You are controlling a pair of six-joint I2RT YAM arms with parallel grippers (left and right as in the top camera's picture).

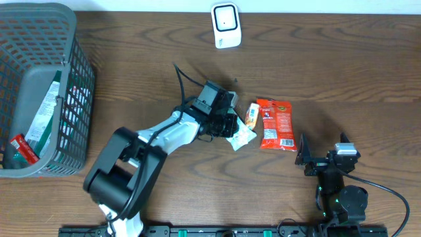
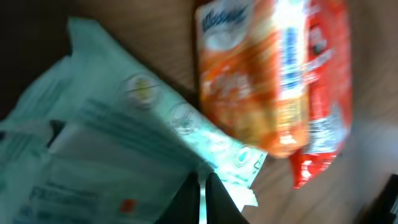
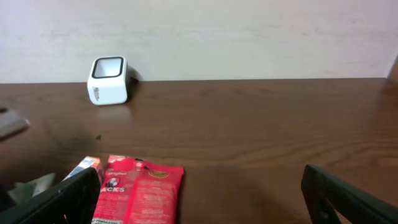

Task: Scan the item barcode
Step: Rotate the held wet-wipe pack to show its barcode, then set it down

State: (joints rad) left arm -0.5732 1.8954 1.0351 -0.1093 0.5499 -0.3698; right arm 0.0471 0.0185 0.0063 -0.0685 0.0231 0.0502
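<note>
Landmark: flat red foil snack packet [image 1: 276, 124], lying on the brown wood-grain table [image 1: 368, 72].

Item: pale green-and-white plastic packet [image 1: 240, 136], just left of the red packet in the overhead view, a little nearer the arm bases. Print on it is too blurred to read in the left wrist view [image 2: 124, 143]; no barcode can be made out.

Left gripper [image 1: 227, 123]: left of the red packet, at the pale packet's edge. Fingers [image 2: 211, 199] are pressed together with no gap, above that packet's edge.

Small orange packet [image 1: 252, 115]: touching the red packet's left side, overlapping it in the left wrist view [image 2: 267, 74].

White box-shaped barcode scanner [image 1: 225, 25]: well beyond the red packet, at the table's far edge, slightly left; upright, dark window visible from the right wrist [image 3: 109, 79].

Right gripper [image 1: 322, 157]: near the red packet's right side, closer to the arm bases. Fingers [image 3: 68, 196] are spread wide, nothing between them.

Grey plastic mesh basket [image 1: 79, 85]: far left of the red packet, with packets inside.
</note>
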